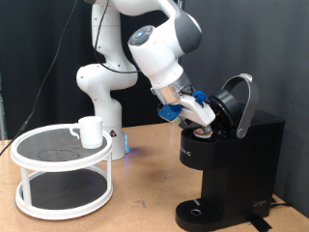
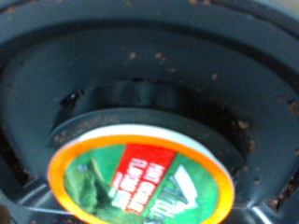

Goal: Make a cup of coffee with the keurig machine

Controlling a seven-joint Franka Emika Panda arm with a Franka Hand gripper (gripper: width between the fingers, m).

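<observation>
The pod (image 2: 140,179), a round capsule with an orange-rimmed green and red foil top, fills the lower middle of the wrist view, directly ahead of the camera along the line of the fingers. Its flat lid faces the camera, so its short axis points toward the hand. It sits over the circular well of the brew chamber (image 2: 187,103), a dark grey recess speckled with coffee grounds; whether it is fully seated cannot be determined. The gripper fingers do not show in the wrist view, so it cannot be told from either view how far apart the jaws stand or whether they have hold of the pod. In the exterior view, the gripper (image 1: 200,117) is at the open mouth of the keurig machine (image 1: 230,159), angled down into the chamber from the exterior view's left. The hinged lid (image 1: 239,104) stands raised behind and above the gripper. The machine stands on the table (image 1: 135,208) at the exterior view's right, and its round drip base (image 1: 198,213) holds no vessel. The cup (image 1: 90,130) stands well apart, at the exterior view's left, upright on the upper tier of a white two-tier rack (image 1: 60,174). Judged from this arrangement, work is at the pod-loading stage, with the lid not yet closed and the cup not yet placed under the outlet.
</observation>
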